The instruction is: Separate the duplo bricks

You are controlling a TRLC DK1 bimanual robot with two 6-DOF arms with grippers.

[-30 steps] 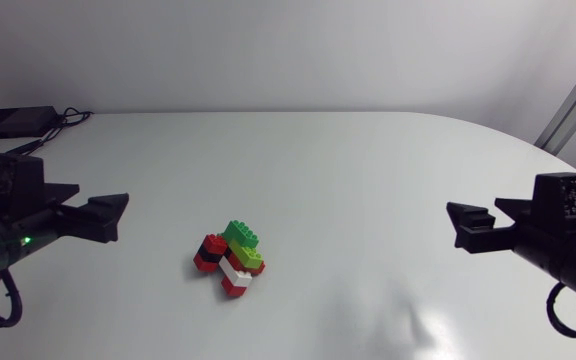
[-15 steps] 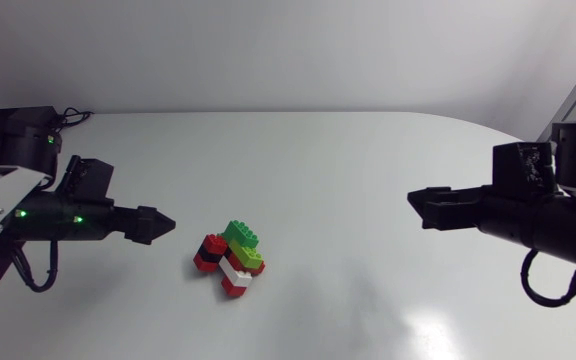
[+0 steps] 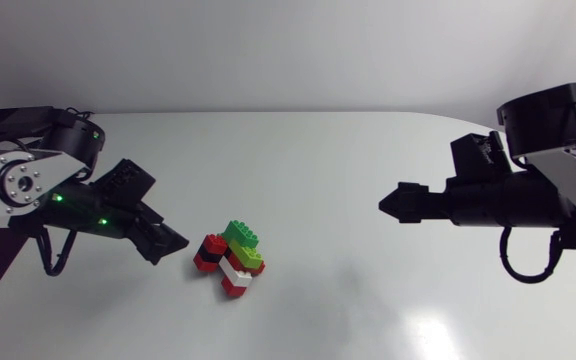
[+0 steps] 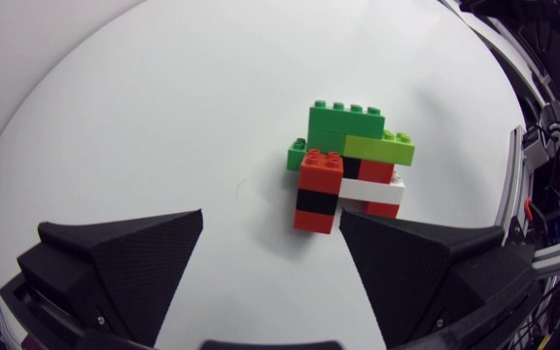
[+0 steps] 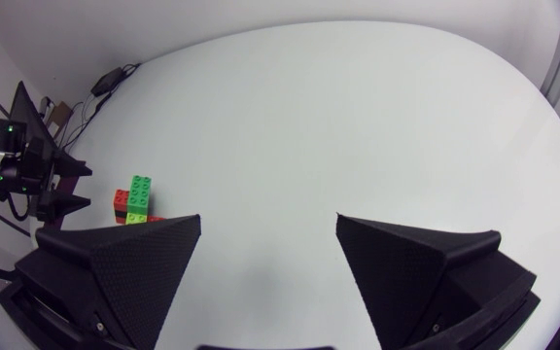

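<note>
Presently duplo bricks [image 3: 230, 257] clumped; left end effector [image 3: 178, 242] near, spread apart; right end effector [image 3: 390, 203] distant, likewise; black box [image 3: 13, 122] seemingly at bench [image 3: 318, 160] corner.

Duplo brick cluster [image 4: 350, 165] just ahead of the left claw [image 4: 270, 214] (spread wide)

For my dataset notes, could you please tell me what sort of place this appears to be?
Probably a robotics lab bench: a plain white table, a left gripper and a right gripper on robot arms, and one cluster of duplo bricks between them.
</note>
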